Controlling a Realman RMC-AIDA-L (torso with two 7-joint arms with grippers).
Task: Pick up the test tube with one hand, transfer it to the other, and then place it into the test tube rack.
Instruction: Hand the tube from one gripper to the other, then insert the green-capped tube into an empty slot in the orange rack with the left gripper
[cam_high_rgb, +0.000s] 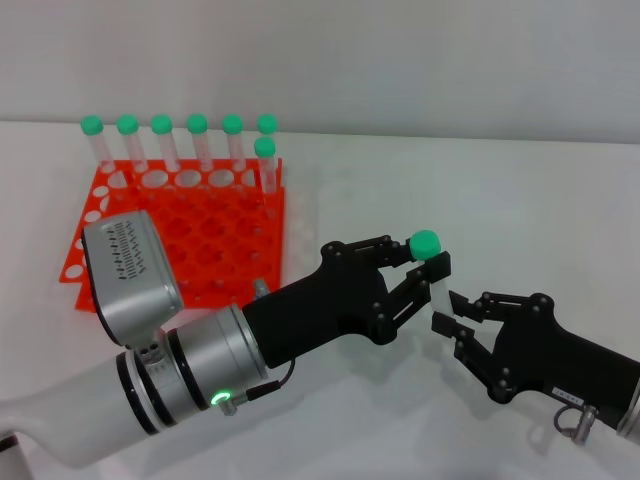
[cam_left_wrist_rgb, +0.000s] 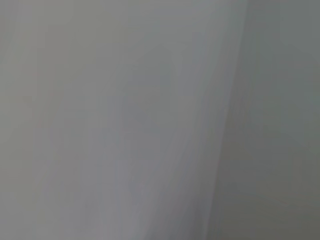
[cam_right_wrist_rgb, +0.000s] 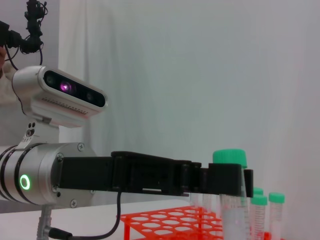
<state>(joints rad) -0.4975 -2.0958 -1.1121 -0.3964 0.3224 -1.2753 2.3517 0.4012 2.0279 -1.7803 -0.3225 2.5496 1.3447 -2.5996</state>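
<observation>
The test tube (cam_high_rgb: 428, 262), clear with a green cap, is held upright above the table to the right of the rack. My left gripper (cam_high_rgb: 432, 274), on the silver-grey arm with the green light, is shut on it just below the cap. My right gripper (cam_high_rgb: 450, 318) is at the tube's lower end, its fingers slightly apart on either side of it. The right wrist view shows the tube (cam_right_wrist_rgb: 233, 205) clamped in the left gripper's black fingers (cam_right_wrist_rgb: 220, 180). The orange-red test tube rack (cam_high_rgb: 215, 235) stands at the back left. The left wrist view shows only a blank grey surface.
Several green-capped tubes (cam_high_rgb: 197, 140) stand in the rack's back row, and one more (cam_high_rgb: 265, 165) stands at its right end. They also show in the right wrist view (cam_right_wrist_rgb: 265, 215). The left arm's wrist camera housing (cam_high_rgb: 128, 270) overlaps the rack's front.
</observation>
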